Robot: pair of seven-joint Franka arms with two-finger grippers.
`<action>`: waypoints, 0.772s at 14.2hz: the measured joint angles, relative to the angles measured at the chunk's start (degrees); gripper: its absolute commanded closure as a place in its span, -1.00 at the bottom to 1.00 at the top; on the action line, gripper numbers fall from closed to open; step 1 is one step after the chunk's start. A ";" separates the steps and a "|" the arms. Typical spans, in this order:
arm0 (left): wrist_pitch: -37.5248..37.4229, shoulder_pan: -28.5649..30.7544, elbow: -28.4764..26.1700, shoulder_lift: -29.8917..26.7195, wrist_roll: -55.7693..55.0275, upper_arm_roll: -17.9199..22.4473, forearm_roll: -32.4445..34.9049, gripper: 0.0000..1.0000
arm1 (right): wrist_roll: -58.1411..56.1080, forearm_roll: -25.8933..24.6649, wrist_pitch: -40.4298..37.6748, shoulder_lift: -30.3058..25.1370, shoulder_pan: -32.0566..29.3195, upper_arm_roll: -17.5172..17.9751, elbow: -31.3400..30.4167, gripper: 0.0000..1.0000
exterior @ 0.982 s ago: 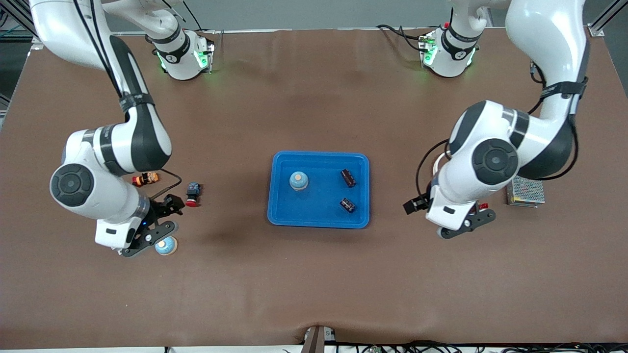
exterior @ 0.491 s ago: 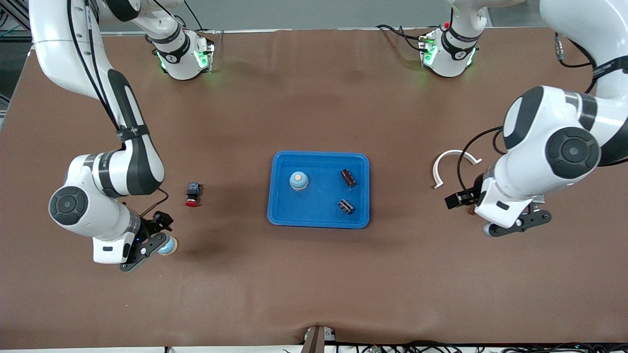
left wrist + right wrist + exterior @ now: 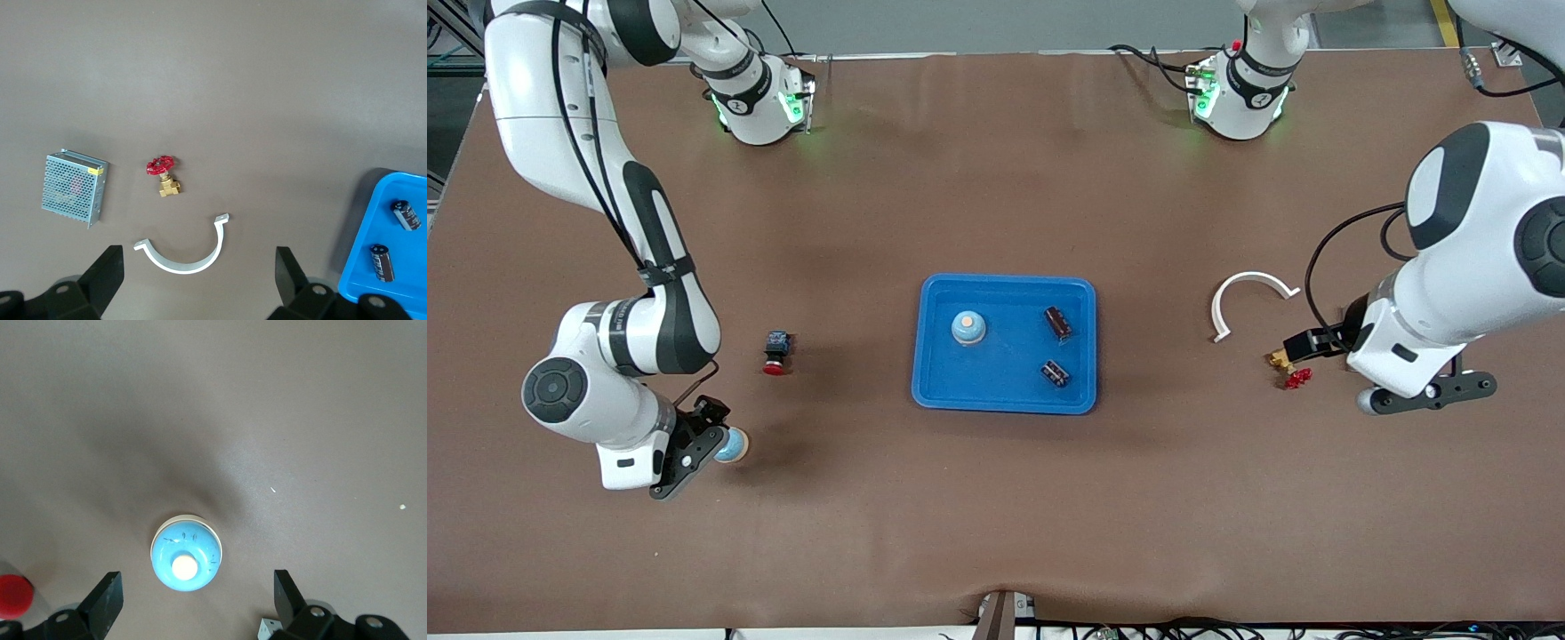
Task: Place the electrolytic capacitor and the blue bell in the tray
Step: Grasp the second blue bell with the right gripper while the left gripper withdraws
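Note:
The bright-blue tray (image 3: pixel 1005 398) lies mid-table and holds one blue bell (image 3: pixel 967 327) and two dark electrolytic capacitors (image 3: pixel 1059 322) (image 3: pixel 1056 372). A second blue bell (image 3: pixel 732 444) stands on the table toward the right arm's end. My right gripper (image 3: pixel 703 431) hangs just above this bell, open and empty. In the right wrist view the bell (image 3: pixel 186 553) sits just ahead of the gap between the spread fingers (image 3: pixel 103 600). My left gripper (image 3: pixel 1423 391) hovers open and empty toward the left arm's end. The left wrist view shows the tray's corner (image 3: pixel 360 267) with both capacitors.
A red push-button switch (image 3: pixel 776 353) lies between the right arm and the tray. A white half-ring clamp (image 3: pixel 1249 298) and a red-handled brass valve (image 3: pixel 1291 369) lie near the left gripper. A grey mesh box (image 3: pixel 73 189) shows in the left wrist view.
The left arm has swung away from the tray toward its end of the table, uncovering the clamp and valve. The right arm has shifted slightly, staying over the second bell.

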 measured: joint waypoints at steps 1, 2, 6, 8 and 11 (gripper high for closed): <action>-0.32 -0.01 0.00 -0.55 0.00 -0.02 0.00 -1.00 | -0.35 0.00 0.15 0.29 0.00 0.07 0.00 -1.00; -0.82 -0.03 0.00 -1.05 0.00 -0.05 0.00 -1.00 | -0.96 0.00 0.21 0.48 0.00 0.15 0.00 -1.00; -1.44 0.95 0.00 -2.53 0.08 0.17 0.00 -1.00 | -2.45 0.03 0.39 1.36 0.00 0.28 -0.05 -1.00; -2.10 1.77 0.00 -3.21 0.92 0.18 0.00 -1.00 | -2.85 0.03 1.79 1.82 0.00 0.34 -0.67 -1.00; -3.83 1.82 -0.01 -3.91 1.19 -0.05 0.00 -1.00 | -4.68 0.14 3.57 2.11 -0.01 0.38 -2.06 -1.00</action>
